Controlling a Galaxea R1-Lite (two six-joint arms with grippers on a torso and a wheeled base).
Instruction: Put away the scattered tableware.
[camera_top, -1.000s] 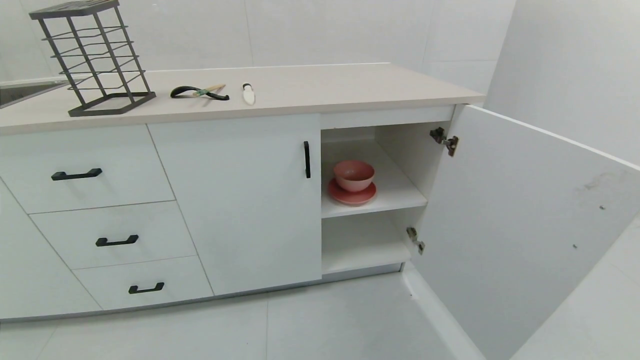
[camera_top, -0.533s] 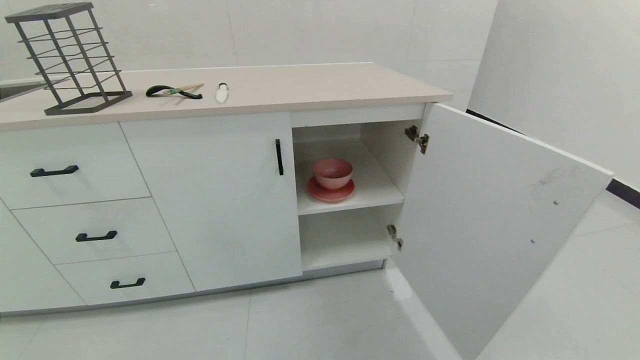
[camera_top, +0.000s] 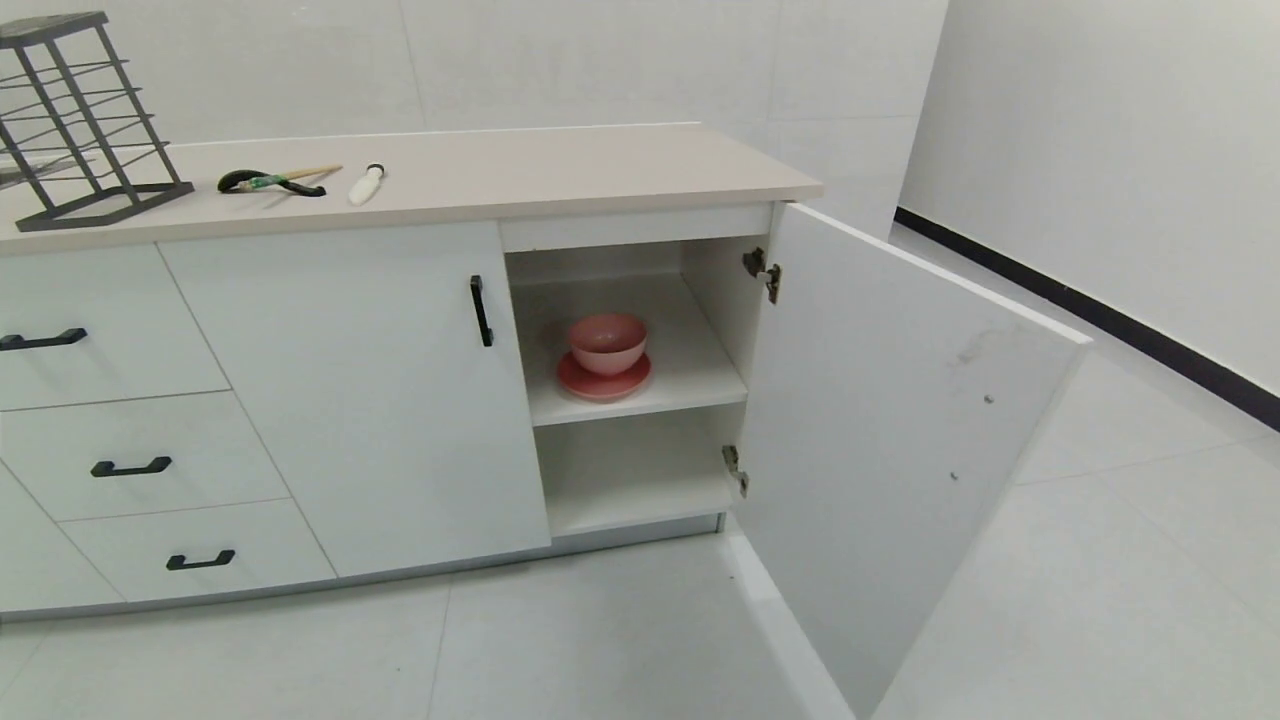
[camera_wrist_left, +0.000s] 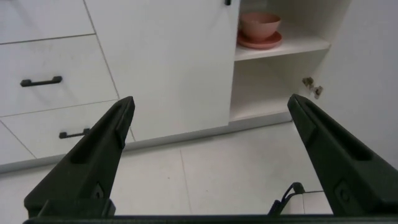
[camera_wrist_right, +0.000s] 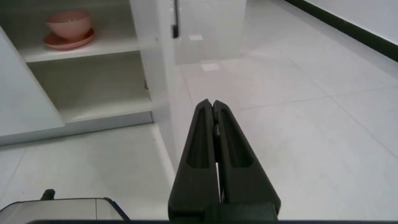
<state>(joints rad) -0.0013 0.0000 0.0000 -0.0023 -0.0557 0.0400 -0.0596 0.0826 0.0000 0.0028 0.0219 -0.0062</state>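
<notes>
Head view gives me the layout: on the beige countertop (camera_top: 560, 170), not far from the wire rack (camera_top: 75, 120), lie a black utensil (camera_top: 240, 181) together with what look like wooden chopsticks (camera_top: 300, 174) and, just beside them, a small white utensil (camera_top: 366, 184) that I can't identify more closely. A pink bowl (camera_top: 608, 343) sits on a pink plate (camera_top: 604, 380) on the upper shelf (camera_top: 690, 385) of the cabinet, whose right door (camera_top: 880, 400) stands wide open. I judge the counter pieces light, stiff and thin. Lying flat, they would be slippery to pinch, so I'd take each from above across the middle of its handle, one at a time. The white one may be ceramic and could chip if dropped. My left gripper (camera_wrist_left: 208, 155) has its jaws spread wide and holds nothing. My right gripper (camera_wrist_right: 215, 106) has its jaws pressed together, empty, pointing almost level over the floor tiles (camera_wrist_right: 298, 124). For room, the utensils lie near the counter's front edge, the open door juts out over the floor on my right, and the shelf has bare space beside the bowl towards the hinges. The neighbouring door with the black handle (camera_top: 481, 311) is closed.
</notes>
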